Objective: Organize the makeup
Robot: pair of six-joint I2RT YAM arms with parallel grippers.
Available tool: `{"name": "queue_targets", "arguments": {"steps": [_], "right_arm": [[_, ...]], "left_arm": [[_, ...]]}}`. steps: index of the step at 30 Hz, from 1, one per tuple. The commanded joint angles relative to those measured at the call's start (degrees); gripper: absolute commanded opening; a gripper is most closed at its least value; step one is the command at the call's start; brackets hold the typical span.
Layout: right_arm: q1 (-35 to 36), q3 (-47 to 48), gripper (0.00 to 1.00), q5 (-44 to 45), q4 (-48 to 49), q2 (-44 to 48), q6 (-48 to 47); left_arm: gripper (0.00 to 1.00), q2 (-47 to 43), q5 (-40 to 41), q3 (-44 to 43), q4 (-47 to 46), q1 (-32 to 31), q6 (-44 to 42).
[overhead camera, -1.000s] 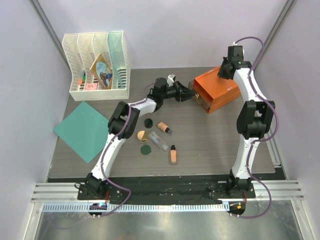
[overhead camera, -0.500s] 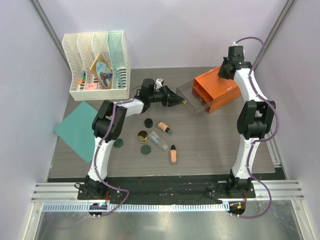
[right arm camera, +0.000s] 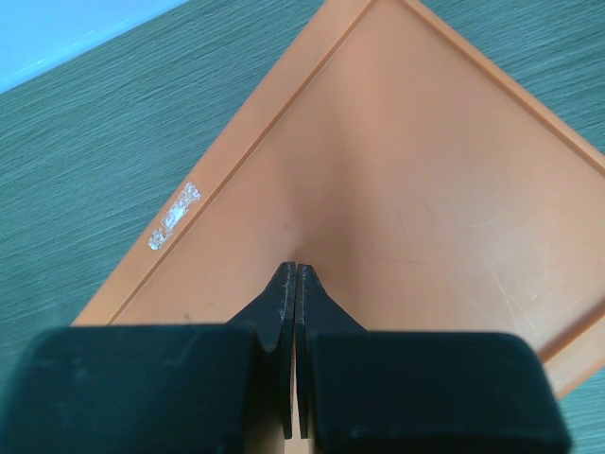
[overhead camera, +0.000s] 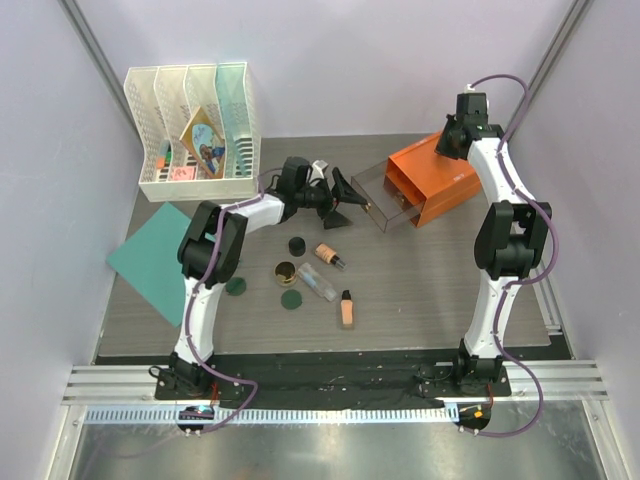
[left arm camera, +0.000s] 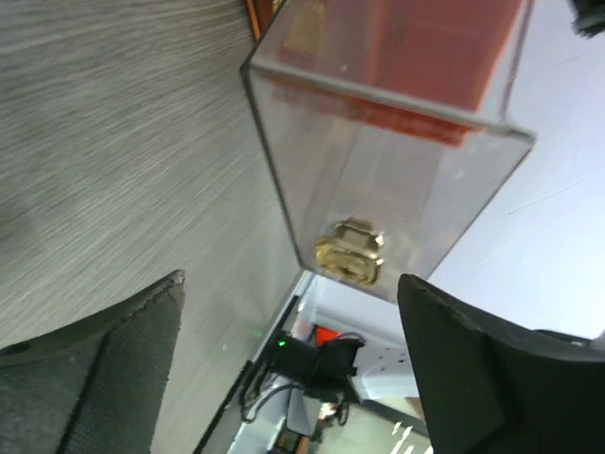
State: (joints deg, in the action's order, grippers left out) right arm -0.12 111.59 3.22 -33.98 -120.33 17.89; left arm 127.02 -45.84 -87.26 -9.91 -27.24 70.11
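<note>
I'm holding my left gripper wide open just in front of the clear drawer. The gold knob is sitting between my fingers, apparently untouched, so I'm gripping nothing there. My right gripper is closed on nothing, with its tips pressing down on the top of the orange box to pin it. The makeup is all lying on the table, well apart from the drawer: black jar, peach bottle, tan compact, clear tube, orange stick, one green disc and the other green disc right beside my left arm. I'm seeing nothing inside the drawer through its clear front. Risks I'm weighing: swinging the left arm toward the cluster, I'm likely clipping the drawer front or knob with an open finger and skewing it or shoving it back in. That second disc is sitting where a low elbow would be sweeping it away. The bottle and tube are lying on their sides, so an off-centre pinch is probably sending them rolling. If I'm lifting the right tips too soon, any bump is shifting the whole box, since nothing else is holding it.
</note>
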Motion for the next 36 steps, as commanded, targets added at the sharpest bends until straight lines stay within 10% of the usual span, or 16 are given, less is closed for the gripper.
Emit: {"name": "queue_targets", "arguments": {"steps": [1, 16, 36], "right_arm": [[0.82, -4.28, 0.01, -2.52, -10.23, -5.17, -0.93], [0.82, -8.49, 0.01, -4.63, -10.41, -3.68, -2.24], [0.82, -10.25, 0.01, -5.42, -10.23, -3.33, -3.12]], "left_arm": [[0.98, -7.21, 0.05, -1.42, 5.33, 0.52, -9.01], [1.0, -19.62, 19.55, -5.02, 51.63, 0.88, -53.39], [0.97, -10.39, 39.6, -7.92, 55.7, -10.9, -69.73]]}}
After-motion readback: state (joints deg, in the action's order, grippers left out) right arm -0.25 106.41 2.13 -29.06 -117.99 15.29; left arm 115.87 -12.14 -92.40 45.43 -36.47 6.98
